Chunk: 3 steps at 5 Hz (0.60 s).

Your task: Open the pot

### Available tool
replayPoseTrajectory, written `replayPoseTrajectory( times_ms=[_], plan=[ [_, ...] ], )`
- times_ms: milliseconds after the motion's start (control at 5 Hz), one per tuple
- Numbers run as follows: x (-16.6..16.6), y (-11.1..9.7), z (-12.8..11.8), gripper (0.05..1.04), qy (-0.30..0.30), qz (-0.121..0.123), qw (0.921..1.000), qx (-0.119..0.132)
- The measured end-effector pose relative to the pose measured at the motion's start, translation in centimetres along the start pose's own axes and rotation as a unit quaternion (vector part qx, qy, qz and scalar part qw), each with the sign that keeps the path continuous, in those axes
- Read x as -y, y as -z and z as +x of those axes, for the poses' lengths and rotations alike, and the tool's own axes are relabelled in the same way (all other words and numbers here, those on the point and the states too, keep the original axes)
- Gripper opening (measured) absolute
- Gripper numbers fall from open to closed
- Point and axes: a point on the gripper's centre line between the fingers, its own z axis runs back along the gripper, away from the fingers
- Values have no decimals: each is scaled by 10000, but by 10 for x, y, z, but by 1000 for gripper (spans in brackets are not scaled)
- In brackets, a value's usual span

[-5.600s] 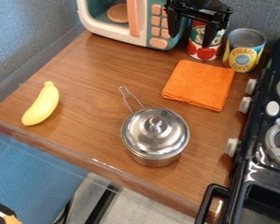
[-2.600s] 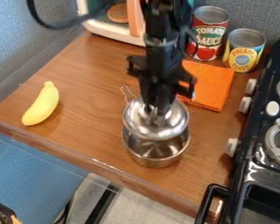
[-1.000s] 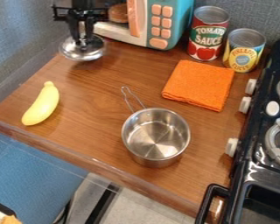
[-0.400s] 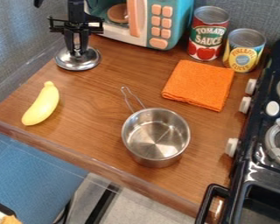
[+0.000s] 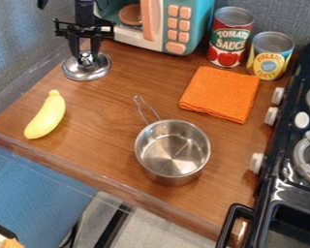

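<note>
in the camera view, found the gripper (image 5: pixel 85 57) at the upper left, over the lid (image 5: pixel 86 73). saw the jaws parted, one on each side of the lid's knob (image 5: pixel 85 59), without a clench. read that as a lid already let go, flat on the counter (image 5: pixel 99 111), knob upward, just beside the wall side of the counter.

placed the pot (image 5: pixel 169 177) well apart from the jaws, down and to the right in the view, upright and uncovered. traced its long axis along the wire handle (image 5: pixel 141 112), slanting from the rim up and left, roughly toward the jaws' side. counted only one arm, so no choice of a nearer one.

noted round, shiny steel walls, an open mouth and a bare, gleaming bottom; a lid of the same metal, round and low.

judged the opening as good as done. expected only a straight rise off the knob, with the jaws kept wide; feared a sideways brush, likely to drag or tip the lid. guessed at smooth, slippery metal.
</note>
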Motion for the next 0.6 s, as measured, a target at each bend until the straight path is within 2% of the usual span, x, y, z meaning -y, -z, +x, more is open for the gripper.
replayPoseTrajectory(
  times_ms=[200, 400, 600],
  plan=[
    [4, -10, -2, 935, 412, -192, 9990, 57],
    [14, -44, -3, 1007, 1288, -691, 9881, 475],
    [15, -46, -7, 1002, 1630, -745, 9827, 459]
  ],
)
